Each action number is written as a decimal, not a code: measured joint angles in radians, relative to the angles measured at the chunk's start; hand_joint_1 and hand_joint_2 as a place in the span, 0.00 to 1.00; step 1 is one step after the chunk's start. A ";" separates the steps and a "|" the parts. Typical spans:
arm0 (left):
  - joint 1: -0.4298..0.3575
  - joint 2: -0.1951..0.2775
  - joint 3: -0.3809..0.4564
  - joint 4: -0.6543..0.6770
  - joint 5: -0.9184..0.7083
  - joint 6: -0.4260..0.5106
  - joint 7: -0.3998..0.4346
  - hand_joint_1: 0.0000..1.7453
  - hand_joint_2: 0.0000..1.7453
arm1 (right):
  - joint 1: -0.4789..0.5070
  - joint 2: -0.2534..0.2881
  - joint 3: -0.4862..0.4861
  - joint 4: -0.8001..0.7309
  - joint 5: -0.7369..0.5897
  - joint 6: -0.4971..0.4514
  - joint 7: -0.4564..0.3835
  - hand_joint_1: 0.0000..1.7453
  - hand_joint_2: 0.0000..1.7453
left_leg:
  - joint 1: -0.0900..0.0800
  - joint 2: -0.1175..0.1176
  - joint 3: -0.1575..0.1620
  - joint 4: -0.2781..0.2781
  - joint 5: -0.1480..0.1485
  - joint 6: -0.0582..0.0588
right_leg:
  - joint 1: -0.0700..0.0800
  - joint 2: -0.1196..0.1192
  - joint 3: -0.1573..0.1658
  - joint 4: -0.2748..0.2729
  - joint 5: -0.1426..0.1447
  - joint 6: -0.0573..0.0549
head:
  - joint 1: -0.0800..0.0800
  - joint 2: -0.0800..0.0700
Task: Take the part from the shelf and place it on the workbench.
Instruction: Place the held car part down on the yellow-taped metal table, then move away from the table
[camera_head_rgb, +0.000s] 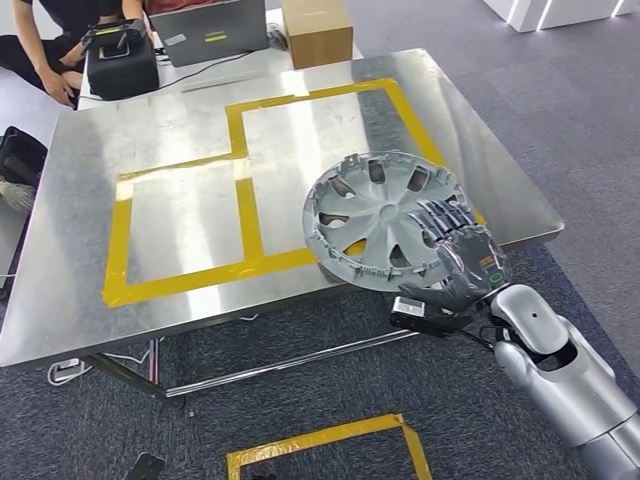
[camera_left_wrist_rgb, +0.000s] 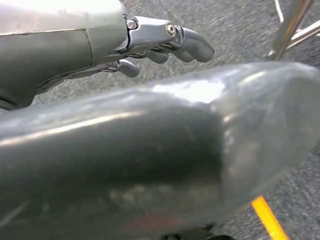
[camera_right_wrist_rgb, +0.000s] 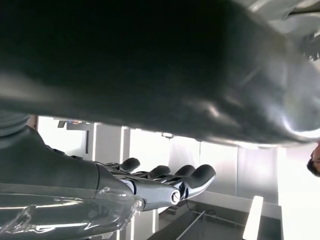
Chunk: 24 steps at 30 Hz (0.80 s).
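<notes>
The part is a silver hubcap (camera_head_rgb: 370, 215), resting on the front right part of the steel workbench (camera_head_rgb: 189, 110), its near rim out past the table edge. My right hand (camera_head_rgb: 460, 265) is open at that near rim, dark fingers (camera_head_rgb: 441, 225) spread on top and the thumb underneath. The right wrist view has those fingers (camera_right_wrist_rgb: 170, 180) stretched out straight, and a toothed bit of the hubcap's rim (camera_right_wrist_rgb: 311, 47) at the picture's edge. My left hand (camera_left_wrist_rgb: 166, 42) hangs over the grey carpet, fingers apart and holding nothing.
Yellow tape (camera_head_rgb: 249, 210) marks rectangles on the bench top. Beyond the far edge stand a black case (camera_head_rgb: 121, 60), a grey laptop (camera_head_rgb: 211, 35) and a cardboard box (camera_head_rgb: 317, 30), with a person (camera_head_rgb: 45, 50) seated at far left. More yellow tape (camera_head_rgb: 324, 440) lies on the carpet.
</notes>
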<state>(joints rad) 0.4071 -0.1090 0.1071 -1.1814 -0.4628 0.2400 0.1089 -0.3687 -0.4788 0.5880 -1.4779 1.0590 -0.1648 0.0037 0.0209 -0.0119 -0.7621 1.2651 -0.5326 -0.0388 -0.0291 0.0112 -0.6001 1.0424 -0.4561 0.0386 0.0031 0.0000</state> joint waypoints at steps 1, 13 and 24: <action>0.000 0.000 0.000 0.000 0.000 0.001 0.000 0.00 0.00 | 0.001 0.000 0.001 0.000 -0.001 0.000 0.000 0.00 0.00 | -0.002 0.000 0.005 0.028 -0.009 0.005 | 0.004 -0.002 -0.012 0.000 0.009 -0.002 | 0.000 0.000; -0.005 -0.005 0.002 -0.001 0.000 0.016 0.002 0.00 0.00 | 0.008 -0.002 0.006 -0.006 -0.015 0.009 -0.001 0.00 0.00 | -0.028 0.006 0.204 -0.274 0.086 0.071 | 0.010 -0.006 -0.091 0.074 -0.019 0.043 | -0.002 0.000; -0.003 -0.012 0.003 -0.001 -0.003 0.015 0.003 0.00 0.00 | 0.010 -0.002 0.005 -0.013 -0.022 0.014 -0.001 0.00 0.00 | -0.041 0.005 0.093 -0.275 0.205 0.057 | 0.033 -0.006 0.123 -0.045 -0.072 0.009 | -0.001 0.000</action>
<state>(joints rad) 0.4037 -0.1209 0.1097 -1.1826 -0.4660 0.2555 0.1119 -0.3587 -0.4810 0.5927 -1.4912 1.0368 -0.1504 0.0031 -0.0206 -0.0070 -0.6691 0.9899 -0.3278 0.0181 0.0041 0.0053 -0.4767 0.9978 -0.5285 0.0474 0.0017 0.0001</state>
